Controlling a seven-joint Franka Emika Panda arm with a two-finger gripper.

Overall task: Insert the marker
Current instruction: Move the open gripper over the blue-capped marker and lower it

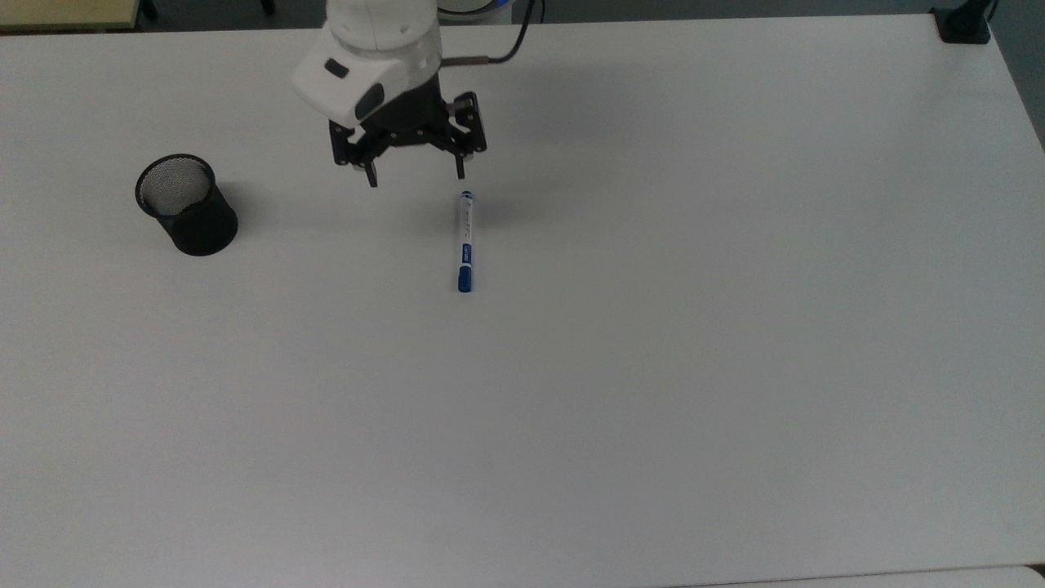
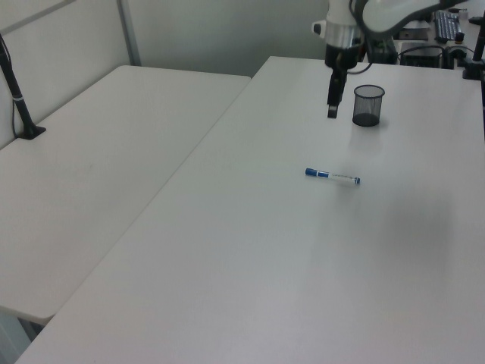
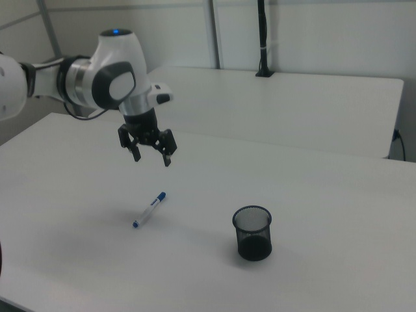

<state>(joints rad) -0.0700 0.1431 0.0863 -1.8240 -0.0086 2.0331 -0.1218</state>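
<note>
The marker lies flat on the white table, white barrel with its blue cap toward the top view's bottom; it also shows as the marker and the marker. The black mesh cup stands upright at the top view's left, seen too as the cup and the cup. My gripper hangs open and empty above the table, just beyond the marker's small blue end. It appears as the gripper in the air and as the gripper beside the cup.
A second white table adjoins on the left view's left, with a black post clamped to it. A black clamp sits at the top view's far right corner. Monitors and a keyboard lie beyond the table.
</note>
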